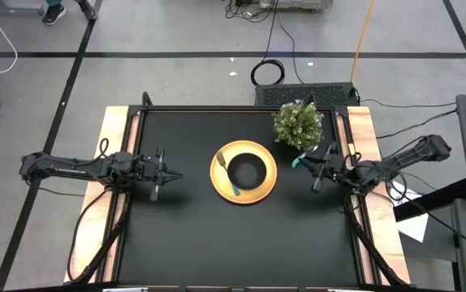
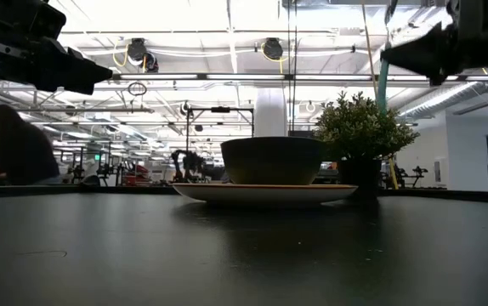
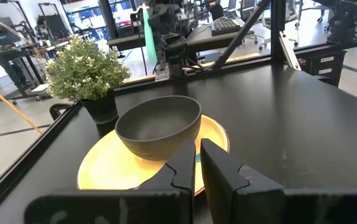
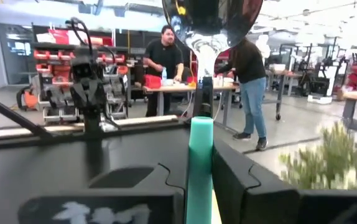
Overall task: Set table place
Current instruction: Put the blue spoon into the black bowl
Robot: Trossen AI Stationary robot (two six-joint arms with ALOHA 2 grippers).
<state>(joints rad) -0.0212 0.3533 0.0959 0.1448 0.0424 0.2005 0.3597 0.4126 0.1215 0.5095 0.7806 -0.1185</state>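
Teal-handled spoon pinched in right gripper jaws; left gripper jaws together.

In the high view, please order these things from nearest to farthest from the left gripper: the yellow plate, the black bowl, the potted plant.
From the left gripper, at the table's left side:
1. Yellow plate, at the table's centre; its rim comes nearest.
2. Black bowl, standing on the plate, right of that rim.
3. Potted plant, near the far right edge.
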